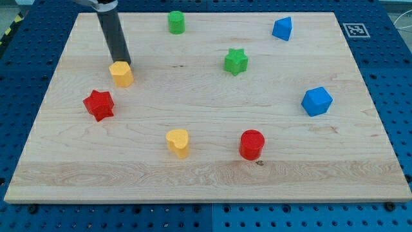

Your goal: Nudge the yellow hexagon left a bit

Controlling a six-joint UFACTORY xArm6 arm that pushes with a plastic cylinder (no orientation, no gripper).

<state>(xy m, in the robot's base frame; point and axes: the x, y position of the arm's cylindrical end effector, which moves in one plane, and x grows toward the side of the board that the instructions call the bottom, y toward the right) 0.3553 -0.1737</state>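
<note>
The yellow hexagon (121, 74) sits on the wooden board (206, 180) at the view's upper left. My rod comes down from the view's top left, and my tip (123, 62) stands right at the hexagon's top edge, touching or nearly touching it. A red star (98, 104) lies just below and left of the hexagon.
A green cylinder (176, 22) is at the top centre and a green star (235, 61) right of centre. A blue block (282, 28) is at the top right, a blue hexagon (317, 101) at the right. A yellow heart (178, 142) and a red cylinder (252, 144) lie near the bottom.
</note>
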